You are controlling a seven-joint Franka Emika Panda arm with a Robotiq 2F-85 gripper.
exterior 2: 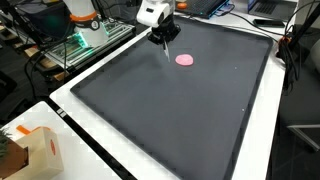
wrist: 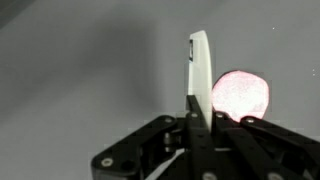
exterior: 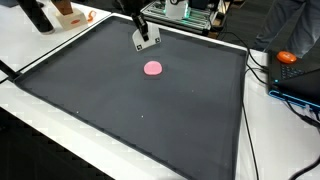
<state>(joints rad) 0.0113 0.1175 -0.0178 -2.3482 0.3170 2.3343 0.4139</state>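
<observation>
My gripper (wrist: 203, 110) is shut on a thin white plate (wrist: 200, 62) that stands up between the black fingers. Just to its right in the wrist view lies a flat round pink disc (wrist: 242, 95), partly hidden behind the fingers. In both exterior views the gripper (exterior: 143, 38) (exterior 2: 164, 38) hangs low over the far part of a large black mat (exterior: 120, 110) (exterior 2: 180, 120). The pink disc (exterior: 153, 68) (exterior 2: 185, 59) lies on the mat a short way from the gripper, apart from it.
The mat lies on a white table (exterior: 25, 120). An orange object (exterior: 287, 57) and cables (exterior: 262, 80) sit past one mat edge. A cardboard box (exterior 2: 38, 150) stands at a table corner. Lab equipment (exterior 2: 85, 40) crowds the far edge behind the arm.
</observation>
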